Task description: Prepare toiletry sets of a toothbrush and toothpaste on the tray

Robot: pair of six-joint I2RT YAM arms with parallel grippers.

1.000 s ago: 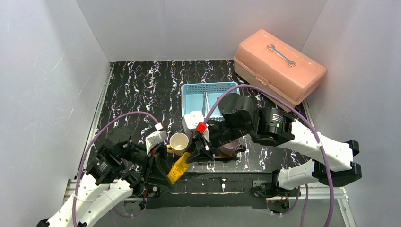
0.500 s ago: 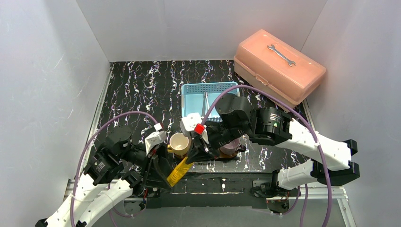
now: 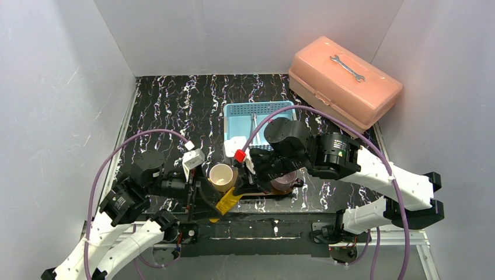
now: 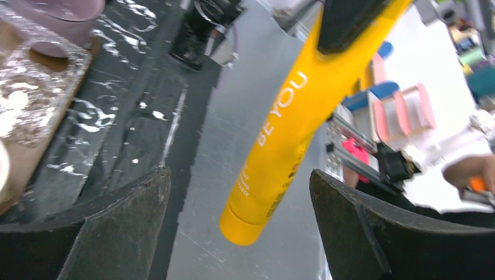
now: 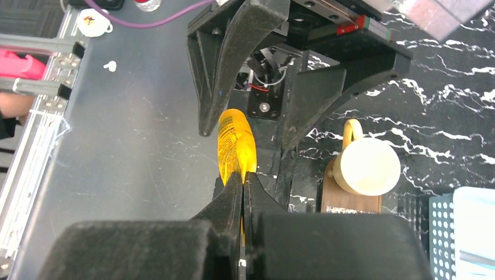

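A yellow toothpaste [image 3: 226, 201] tube hangs slanted, cap down, over the table's near edge. My right gripper [image 3: 240, 185] is shut on its flat upper end, fingers [image 5: 233, 192] pressed together on the crimp. The tube [image 4: 280, 134] sits between the wide-apart fingers [image 4: 117, 227] of my left gripper [image 3: 201, 198], which is open and not touching it. The brown tray [image 3: 260, 194] lies just behind, carrying a cream cup [image 3: 222, 175] and a purple cup [image 3: 283, 182]. A thin pale toothbrush [image 3: 254, 123] lies in the blue basket [image 3: 233, 111].
A pink-orange toolbox [image 3: 344, 81] with a wrench on its lid stands at the back right. My right arm's white wrist-camera housing sits by the basket's near left corner. White walls close in the marbled black table [image 3: 169, 111] on three sides.
My left gripper has opened and let go of the yellow tube. My right gripper has shut on its flat end. The tube has shifted slightly right and back toward the tray.
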